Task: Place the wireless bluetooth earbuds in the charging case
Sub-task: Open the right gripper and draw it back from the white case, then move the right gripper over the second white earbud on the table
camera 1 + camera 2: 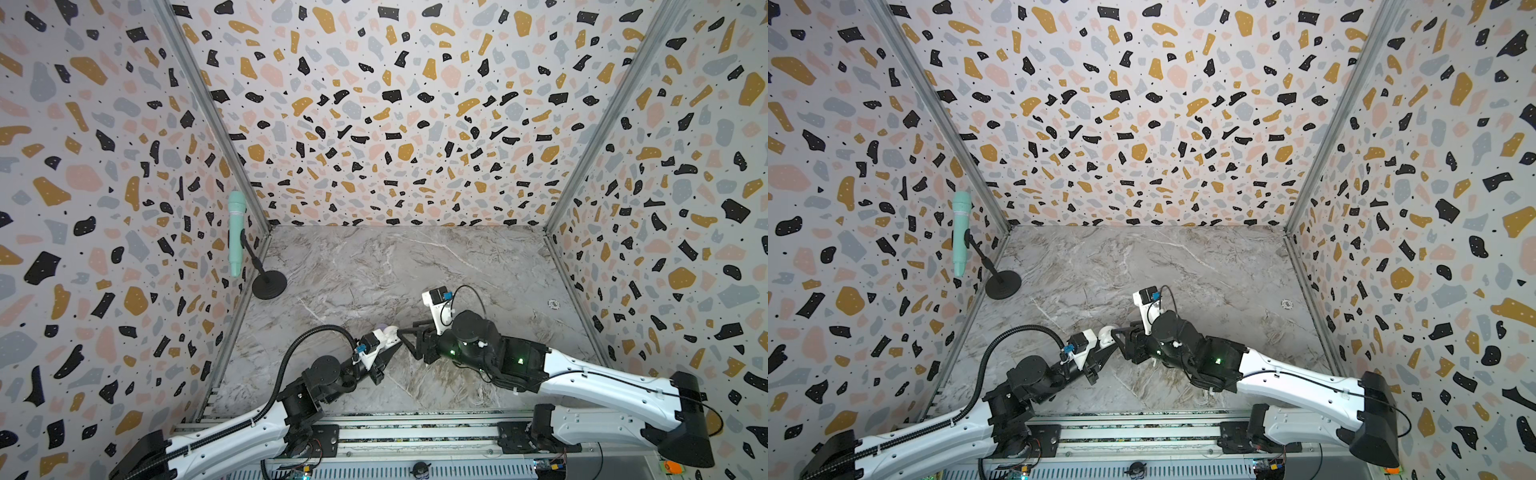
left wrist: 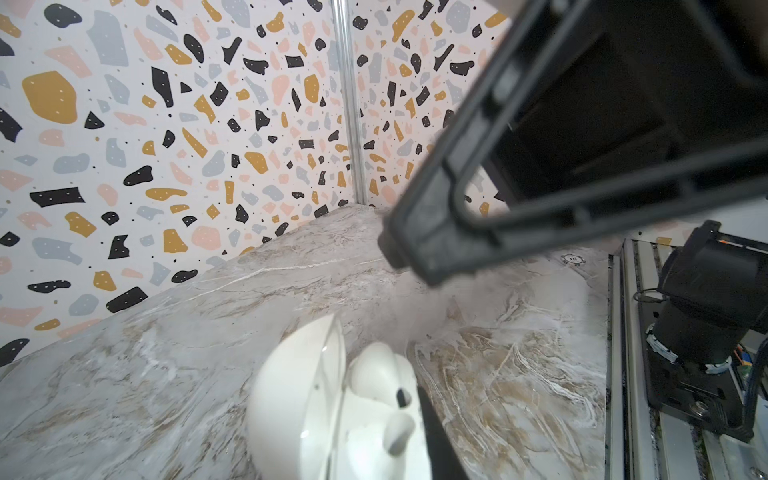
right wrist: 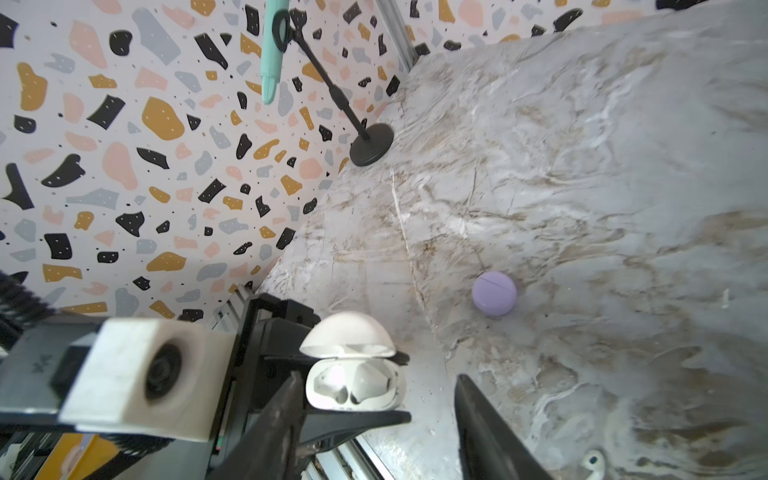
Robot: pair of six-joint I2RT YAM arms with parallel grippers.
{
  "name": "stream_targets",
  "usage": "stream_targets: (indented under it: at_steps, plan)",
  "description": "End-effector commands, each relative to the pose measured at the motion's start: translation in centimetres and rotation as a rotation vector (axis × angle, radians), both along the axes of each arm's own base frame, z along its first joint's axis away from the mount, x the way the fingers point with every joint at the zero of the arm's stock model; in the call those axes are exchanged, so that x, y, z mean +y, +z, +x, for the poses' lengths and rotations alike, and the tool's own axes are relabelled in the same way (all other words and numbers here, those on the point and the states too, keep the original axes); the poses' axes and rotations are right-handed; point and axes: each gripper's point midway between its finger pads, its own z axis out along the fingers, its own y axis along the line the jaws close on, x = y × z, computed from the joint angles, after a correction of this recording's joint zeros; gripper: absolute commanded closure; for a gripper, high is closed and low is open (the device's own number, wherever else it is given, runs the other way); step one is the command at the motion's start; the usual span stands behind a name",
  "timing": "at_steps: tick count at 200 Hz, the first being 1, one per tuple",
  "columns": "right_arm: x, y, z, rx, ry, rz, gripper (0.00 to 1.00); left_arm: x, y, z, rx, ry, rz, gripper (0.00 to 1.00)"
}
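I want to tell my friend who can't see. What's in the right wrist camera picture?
An open white case is pinched in the left gripper, just ahead of the right gripper, whose jaws stand open. Beyond it a shut purple case lies on the marble table, and a mint microphone stands farther off.

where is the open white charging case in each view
Both top views: white charging case, low and just left of middle, where the two arms meet.
Left wrist: bottom middle, large and close, lid raised.
Right wrist: lower middle, lid up.
Shared landmark: black mic stand base by the wall; not in the left wrist view.
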Motion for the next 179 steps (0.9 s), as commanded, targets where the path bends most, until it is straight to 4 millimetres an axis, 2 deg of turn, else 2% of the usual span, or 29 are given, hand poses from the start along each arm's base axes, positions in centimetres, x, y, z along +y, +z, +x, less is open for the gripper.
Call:
stream_targets:
  at_steps: [1,17,45,67,115,138,149,179]
  plan:
    - [-2.2,2.6,0.8,-0.008,-0.036,0.050,0.22,-0.3,1.9,-0.9,-0.081,-0.055,-0.024,1.00]
    - [-3.8,2.3,1.6,0.021,-0.081,0.038,0.00,-0.3,2.0,-1.4,-0.103,-0.072,-0.020,1.00]
    - [-6.1,0.3,2.6,0.115,-0.142,0.007,0.01,-0.3,2.5,-2.6,-0.147,-0.130,-0.030,1.00]
    - [-7.0,-2.7,2.8,0.245,-0.156,-0.030,0.01,-0.6,2.3,-3.4,-0.169,-0.181,-0.005,1.00]
    - [-7.5,-11.3,1.8,0.476,-0.171,-0.283,0.00,-0.7,3.1,-4.7,-0.196,-0.243,-0.026,1.00]
    - [-7.5,-14.6,1.2,0.533,-0.168,-0.395,0.12,-0.5,3.4,-4.8,-0.205,-0.240,-0.029,1.00]
    - [-7.1,-15.5,1.0,0.537,-0.155,-0.420,0.19,-0.4,3.3,-4.8,-0.206,-0.239,-0.025,1.00]
    - [-5.3,-17.5,0.3,0.575,-0.111,-0.401,0.28,-0.2,3.6,-4.7,-0.219,-0.226,-0.028,1.00]
